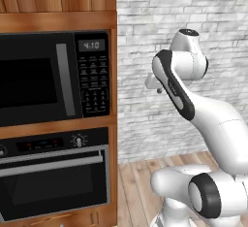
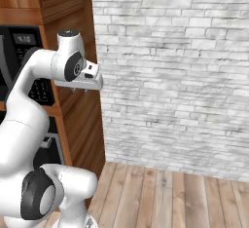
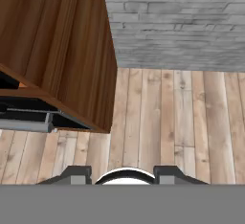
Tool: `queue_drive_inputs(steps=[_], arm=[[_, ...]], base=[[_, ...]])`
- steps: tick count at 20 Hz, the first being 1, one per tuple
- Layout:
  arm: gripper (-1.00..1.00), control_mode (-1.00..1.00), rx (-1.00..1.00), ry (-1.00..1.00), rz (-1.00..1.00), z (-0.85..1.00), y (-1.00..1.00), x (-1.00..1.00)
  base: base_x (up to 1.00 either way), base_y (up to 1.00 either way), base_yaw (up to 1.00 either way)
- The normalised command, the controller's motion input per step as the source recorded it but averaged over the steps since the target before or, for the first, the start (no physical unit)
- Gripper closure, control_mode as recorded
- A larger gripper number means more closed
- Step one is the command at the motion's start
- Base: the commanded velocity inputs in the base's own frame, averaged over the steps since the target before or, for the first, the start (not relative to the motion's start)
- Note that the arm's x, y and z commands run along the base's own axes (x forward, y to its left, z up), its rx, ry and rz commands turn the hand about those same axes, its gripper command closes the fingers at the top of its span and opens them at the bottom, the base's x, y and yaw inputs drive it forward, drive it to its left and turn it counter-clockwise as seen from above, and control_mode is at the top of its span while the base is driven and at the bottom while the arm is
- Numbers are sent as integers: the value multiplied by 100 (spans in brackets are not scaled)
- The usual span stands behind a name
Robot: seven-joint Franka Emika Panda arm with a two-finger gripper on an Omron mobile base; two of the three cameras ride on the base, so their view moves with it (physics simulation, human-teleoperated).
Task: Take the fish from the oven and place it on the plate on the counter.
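Tall wooden cabinet column [image 1: 58, 22] standing directly on a plank floor [image 2: 165, 198] of pale wood, against a white brick wall [image 2: 170, 66]. Set into the column: black keypad microwave [image 1: 53, 78] above, the oven [image 1: 53, 180] below, door shut, silver bar handle [image 1: 51, 165] across its top.

A kitchen: wall oven [image 1: 53, 182] under a microwave [image 1: 53, 78] in wooden cabinetry [image 1: 58, 0]

White brick wall [image 2: 170, 76], plank floor [image 3: 182, 117]
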Motion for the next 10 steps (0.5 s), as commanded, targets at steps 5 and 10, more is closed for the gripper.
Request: queue_drive_inputs(steps=[5,10], arm=[[-100,-100,-1,0,3,-6,6,-48],[-100,-100,-7,0,13,-17,27,-97]], base=[[0,0,0],[0,0,0]])
